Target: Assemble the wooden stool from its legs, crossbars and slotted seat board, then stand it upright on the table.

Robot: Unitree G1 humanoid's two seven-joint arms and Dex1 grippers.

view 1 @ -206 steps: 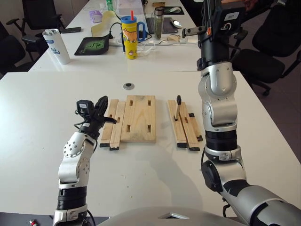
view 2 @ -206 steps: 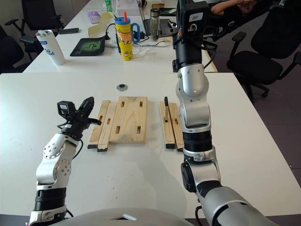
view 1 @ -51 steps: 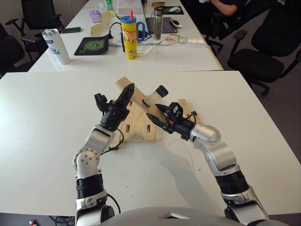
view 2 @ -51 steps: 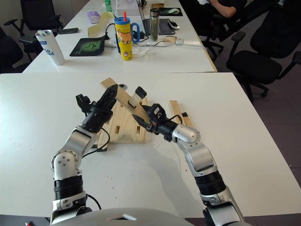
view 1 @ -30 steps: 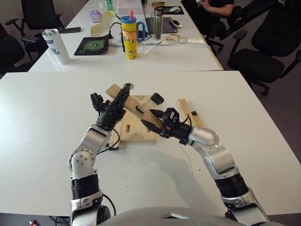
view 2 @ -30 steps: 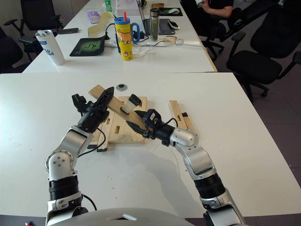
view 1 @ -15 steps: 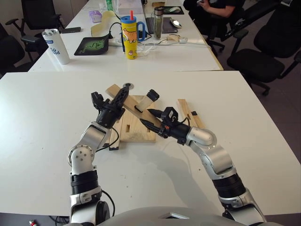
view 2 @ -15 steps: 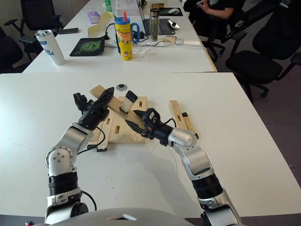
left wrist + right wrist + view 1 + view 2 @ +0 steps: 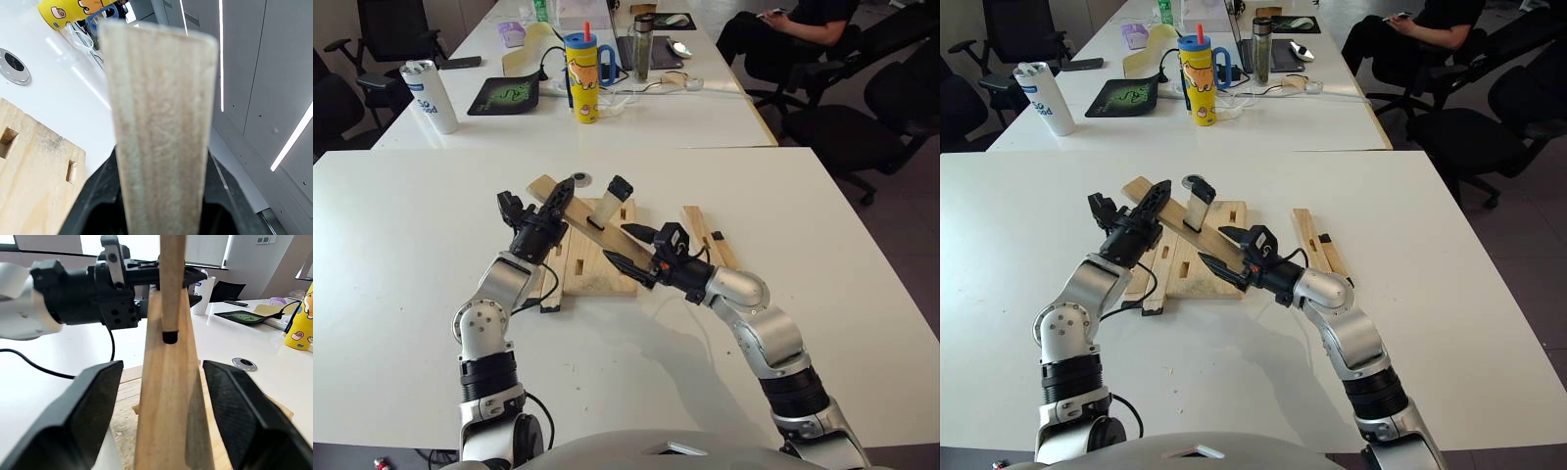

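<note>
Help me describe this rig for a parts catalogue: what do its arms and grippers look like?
The left arm and right arm wear rounded silver shells with black joint bands. The left gripper and right gripper are black, each with two tapered, textured fingers. A thin black cable loops by the left wrist.

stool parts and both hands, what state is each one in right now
seat board, lying flat
long slotted piece, held tilted over the seat board
short piece, standing upright in the long piece's slot
left hand, shut on the long slotted piece
right hand, open, fingers either side of the long piece, not gripping
spare pieces, lying flat beside the seat board
</note>
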